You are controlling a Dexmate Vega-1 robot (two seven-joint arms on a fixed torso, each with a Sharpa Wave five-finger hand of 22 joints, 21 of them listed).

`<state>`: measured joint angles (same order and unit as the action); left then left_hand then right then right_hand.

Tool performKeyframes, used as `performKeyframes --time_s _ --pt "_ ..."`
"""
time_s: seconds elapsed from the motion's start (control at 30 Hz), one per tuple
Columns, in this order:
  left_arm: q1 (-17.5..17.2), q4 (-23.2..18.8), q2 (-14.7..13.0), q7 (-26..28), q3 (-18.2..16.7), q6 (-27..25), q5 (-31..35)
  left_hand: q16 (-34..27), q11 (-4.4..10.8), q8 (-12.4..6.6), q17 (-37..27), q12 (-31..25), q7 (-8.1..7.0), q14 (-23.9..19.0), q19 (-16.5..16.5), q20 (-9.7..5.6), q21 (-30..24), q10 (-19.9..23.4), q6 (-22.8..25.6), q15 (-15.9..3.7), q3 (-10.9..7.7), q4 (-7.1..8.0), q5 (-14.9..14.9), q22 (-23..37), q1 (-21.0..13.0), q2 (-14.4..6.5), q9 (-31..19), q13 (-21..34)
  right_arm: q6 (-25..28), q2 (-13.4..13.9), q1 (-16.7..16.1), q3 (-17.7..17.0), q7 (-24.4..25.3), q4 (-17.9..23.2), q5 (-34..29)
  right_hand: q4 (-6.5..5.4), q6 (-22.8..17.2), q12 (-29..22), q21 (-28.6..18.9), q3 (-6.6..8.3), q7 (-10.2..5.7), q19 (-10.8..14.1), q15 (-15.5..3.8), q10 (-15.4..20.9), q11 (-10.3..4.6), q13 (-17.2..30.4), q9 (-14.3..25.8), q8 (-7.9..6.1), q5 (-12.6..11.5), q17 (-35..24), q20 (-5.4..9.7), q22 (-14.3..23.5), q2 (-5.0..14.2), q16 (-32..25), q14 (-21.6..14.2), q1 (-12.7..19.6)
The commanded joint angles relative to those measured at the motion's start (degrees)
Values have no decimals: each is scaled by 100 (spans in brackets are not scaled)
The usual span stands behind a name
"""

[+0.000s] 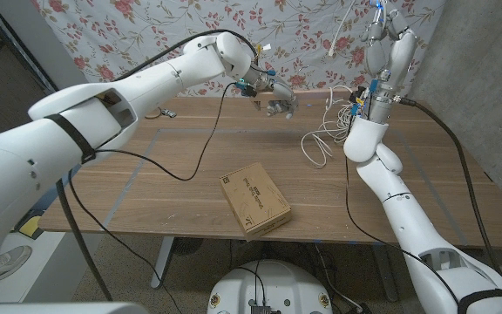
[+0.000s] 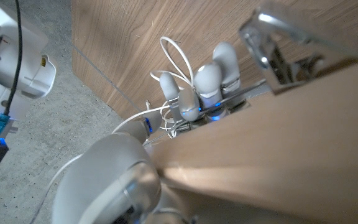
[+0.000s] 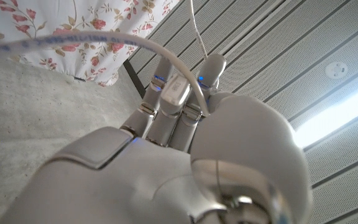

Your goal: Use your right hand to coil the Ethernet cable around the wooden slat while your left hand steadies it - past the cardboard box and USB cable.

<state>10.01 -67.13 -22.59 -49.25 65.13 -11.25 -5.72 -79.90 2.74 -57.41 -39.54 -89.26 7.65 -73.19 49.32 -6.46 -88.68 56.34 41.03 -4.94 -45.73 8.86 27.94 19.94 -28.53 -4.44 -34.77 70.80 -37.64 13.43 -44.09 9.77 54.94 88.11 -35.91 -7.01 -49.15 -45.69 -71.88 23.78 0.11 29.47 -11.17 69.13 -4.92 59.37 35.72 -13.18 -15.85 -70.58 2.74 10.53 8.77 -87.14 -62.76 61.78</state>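
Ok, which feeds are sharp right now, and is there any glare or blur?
Head view: evenly lit and sharp; the cardboard box reads clearly. Left wrist view: the wooden slat sits close and soft-focused. Right wrist view: a bright ceiling light glares beside the right hand.

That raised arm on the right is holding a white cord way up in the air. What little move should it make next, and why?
Probably lower the right hand toward the light wooden slat that the left hand holds above the brown wooden table. The right hand grips the white Ethernet cable high up, while loose loops lie on the table, so no turn can be laid from there.
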Motion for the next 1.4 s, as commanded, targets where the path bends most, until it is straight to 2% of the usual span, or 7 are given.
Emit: performKeyframes --time_s 0.03,0.3,0.87,1.07,1.17,1.27,1.4 --pt "78 318 219 -116 54 165 106 -4 274 -17 -4 -43 43 -654 46 -71 -13 239 -2 -623 17 17 -2 10 -28 -75 8 11 752 355 705 725 -1095 -257 1151 26 -820 -25 -51 27 328 41 -99 54 10 61 30 -21 11 -11 856 10 51 -15 -61 84" --pt "110 486 298 -193 54 354 142 6 291 -18 7 -43 41 -642 42 -70 -10 237 -4 -621 20 19 -1 10 -25 -69 14 11 1609 487 1041 1076 -1861 -301 1562 33 -833 -17 -69 59 351 77 -100 86 17 41 1 -9 36 -11 852 8 55 -13 -82 93" --pt "149 759 337 -476 39 724 81 18 278 -17 26 -42 51 -646 34 -61 -12 224 -18 -623 17 19 8 12 -25 -66 19 10 3150 750 1849 2222 -2681 -1079 1191 62 -878 152 -90 163 421 141 -99 177 49 -315 -137 51 122 -4 844 2 64 13 -116 120" --pt "136 731 285 -460 23 727 81 -7 279 -2 -5 -42 52 -657 37 -64 -6 220 -1 -636 16 17 9 -1 -27 -66 56 10 3562 881 1969 2461 -2892 -1159 1101 113 -786 346 -121 251 551 211 -96 236 190 -745 -290 168 202 6 774 -9 86 44 -118 164" --pt "142 759 287 -460 23 752 84 24 290 -10 35 -41 55 -644 32 -60 -8 216 -2 -619 16 17 9 2 -28 -66 45 10 3866 989 1986 2529 -3183 -999 1123 359 -568 711 -157 404 495 196 -96 -18 315 -1393 -604 304 405 108 485 -31 -47 344 162 289" --pt "155 816 303 -481 25 798 82 -1 283 -7 1 -43 46 -653 34 -62 -5 217 -2 -635 17 17 9 -6 -28 -65 53 10 4076 1127 2005 2595 -3485 -829 1139 758 258 1118 -113 373 321 -21 -135 -837 381 -2177 -1189 308 570 2037 -42 -55 -225 2664 461 -52" --pt "168 884 323 -490 25 850 85 24 280 -7 31 -43 39 -636 19 -66 -21 214 -1 -623 18 17 8 23 -27 -64 56 10 4725 1349 2075 2754 -4107 -420 964 646 1583 2032 377 219 -92 -944 280 -2764 393 -2957 -1697 329 562 3473 -749 -59 -691 5016 2265 -1174"
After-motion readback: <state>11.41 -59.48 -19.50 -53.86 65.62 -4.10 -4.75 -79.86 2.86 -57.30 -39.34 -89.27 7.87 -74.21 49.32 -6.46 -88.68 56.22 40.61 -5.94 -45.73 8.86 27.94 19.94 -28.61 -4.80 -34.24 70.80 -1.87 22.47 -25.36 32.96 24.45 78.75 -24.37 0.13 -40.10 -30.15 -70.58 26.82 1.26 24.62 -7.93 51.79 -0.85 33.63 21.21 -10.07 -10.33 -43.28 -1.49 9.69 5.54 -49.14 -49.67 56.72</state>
